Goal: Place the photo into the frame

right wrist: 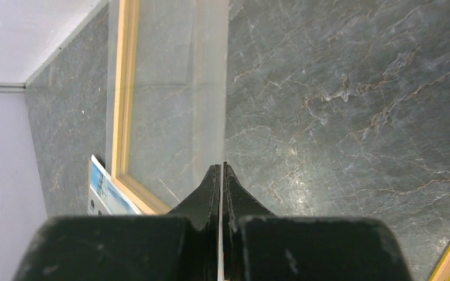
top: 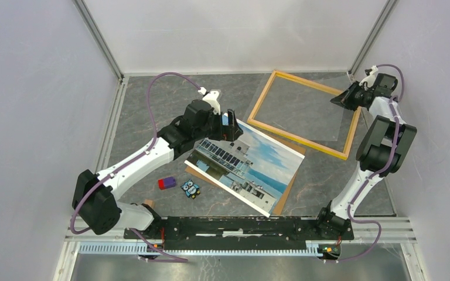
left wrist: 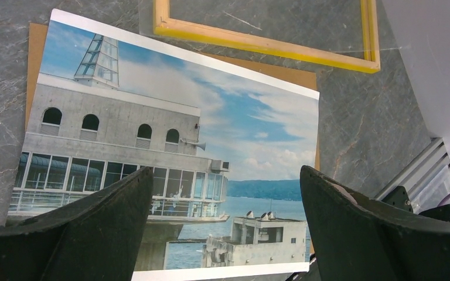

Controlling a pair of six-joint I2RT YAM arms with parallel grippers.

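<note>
- Top view: photo lies face up, skewed, mid-table, on a brown panel that pokes out at its near-R edge.
- Frame lies flat at far R. Photo's far-R corner is just beside the frame's near rail, and the photo is outside the frame.
- Clear sheet lies over the frame, offset twd far R, sticking out past the rail.
- L gripper is over the photo's far-L corner, jaws apart, nothing held.
- R gripper is at the clear sheet's far-R edge.
- Purple-red block and small blue owl figure sit side by side, near-L of the photo.
- L wrist view: L gripper is spread wide w/ both fingers above the photo, no contact seen. Brown panel shows along the photo's edges. Frame lies just past it.
- R wrist view: R gripper is pressed together and looks clamped on the clear sheet, whose thin edge runs out from the tips. Frame rail shows under the sheet and a photo corner peeks by it.
</note>
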